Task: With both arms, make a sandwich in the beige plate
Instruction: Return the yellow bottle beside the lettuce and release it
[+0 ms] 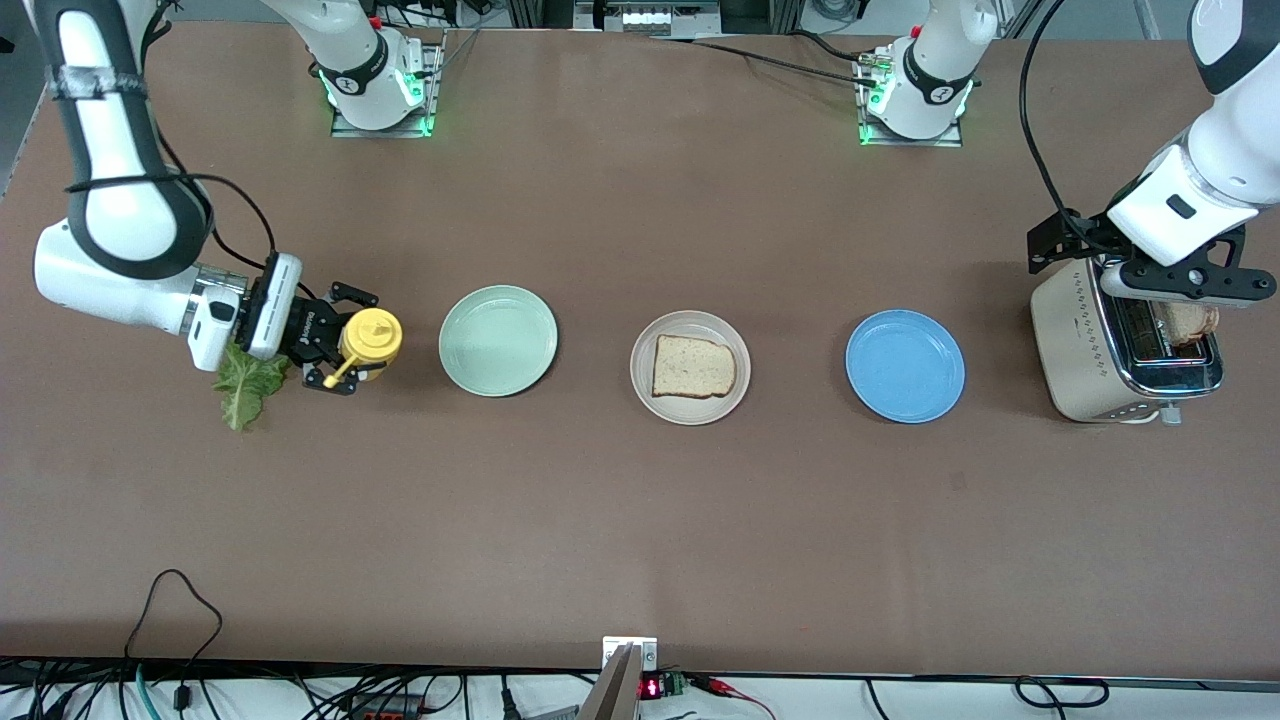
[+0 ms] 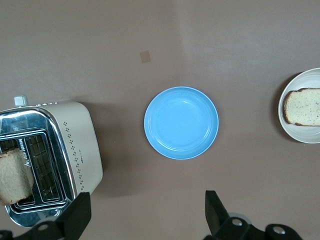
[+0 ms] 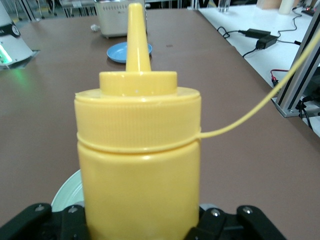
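Observation:
The beige plate [image 1: 690, 408] lies mid-table with one bread slice [image 1: 693, 366] flat on it; the left wrist view shows the same beige plate [image 2: 300, 137] and bread slice [image 2: 304, 106]. Another bread slice [image 1: 1188, 322] stands in a toaster [image 1: 1080, 340] slot. My left gripper [image 1: 1185, 290] hangs open over the toaster, empty [image 2: 145, 215]. A green lettuce leaf [image 1: 245, 388] lies on the table, partly under the right wrist. My right gripper [image 1: 347, 340] is shut on an upright yellow squeeze bottle [image 1: 372, 337], which fills the right wrist view [image 3: 137, 165].
A mint-green plate [image 1: 498, 340] lies between the bottle and the beige plate. A blue plate [image 1: 905, 365] lies between the beige plate and the toaster. Both arm bases stand at the table's edge farthest from the front camera. Cables run along the nearest edge.

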You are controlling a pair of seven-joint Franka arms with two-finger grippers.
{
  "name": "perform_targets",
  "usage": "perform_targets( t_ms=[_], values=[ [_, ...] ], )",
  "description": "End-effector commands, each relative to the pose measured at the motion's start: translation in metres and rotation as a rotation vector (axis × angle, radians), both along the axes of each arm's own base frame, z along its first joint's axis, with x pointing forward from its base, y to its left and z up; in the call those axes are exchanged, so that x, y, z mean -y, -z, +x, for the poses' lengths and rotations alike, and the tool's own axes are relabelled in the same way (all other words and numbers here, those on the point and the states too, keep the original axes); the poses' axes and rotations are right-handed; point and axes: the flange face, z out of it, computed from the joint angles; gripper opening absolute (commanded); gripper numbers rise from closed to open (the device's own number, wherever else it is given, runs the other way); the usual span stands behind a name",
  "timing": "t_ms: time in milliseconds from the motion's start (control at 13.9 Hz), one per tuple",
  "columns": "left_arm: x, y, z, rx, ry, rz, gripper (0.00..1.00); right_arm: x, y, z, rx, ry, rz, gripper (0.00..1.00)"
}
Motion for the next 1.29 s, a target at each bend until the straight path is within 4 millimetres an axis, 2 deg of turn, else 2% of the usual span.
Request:
perform_targets(
  t_ms=[0, 215, 503, 646, 862, 1077, 1149, 1221],
  values=[
    [-0.002, -0.003, -0.004, -0.011, 0.013, -0.012, 1.00, 0.032, 0.034, -0.011, 0.001, 0.008, 0.150, 0.43],
    [-0.001, -0.004, -0.003, -0.010, 0.014, -0.014, 1.00, 0.064, 0.087, -0.025, -0.003, 0.010, 0.262, 0.43],
    [-0.001, -0.004, -0.003, -0.010, 0.014, -0.014, 1.00, 0.091, 0.144, -0.043, 0.028, 0.008, 0.329, 0.43],
    [-0.001, -0.004, -0.003, -0.010, 0.014, -0.014, 1.00, 0.098, 0.170, -0.052, 0.049, 0.007, 0.348, 0.43],
    [-0.001, -0.005, -0.003, -0.008, 0.014, -0.014, 1.00, 0.097, 0.191, -0.060, 0.072, 0.012, 0.398, 0.43],
    [-0.001, -0.005, -0.003, -0.008, 0.014, -0.014, 1.00, 0.101, 0.193, -0.061, 0.071, 0.019, 0.400, 0.43],
    [-0.001, -0.004, -0.003, -0.010, 0.014, -0.014, 1.00, 0.102, 0.197, -0.063, 0.064, 0.023, 0.402, 0.46],
    [-0.001, -0.005, -0.003, -0.008, 0.014, -0.014, 1.00, 0.103, 0.199, -0.063, 0.063, 0.024, 0.412, 0.55]
  ],
)
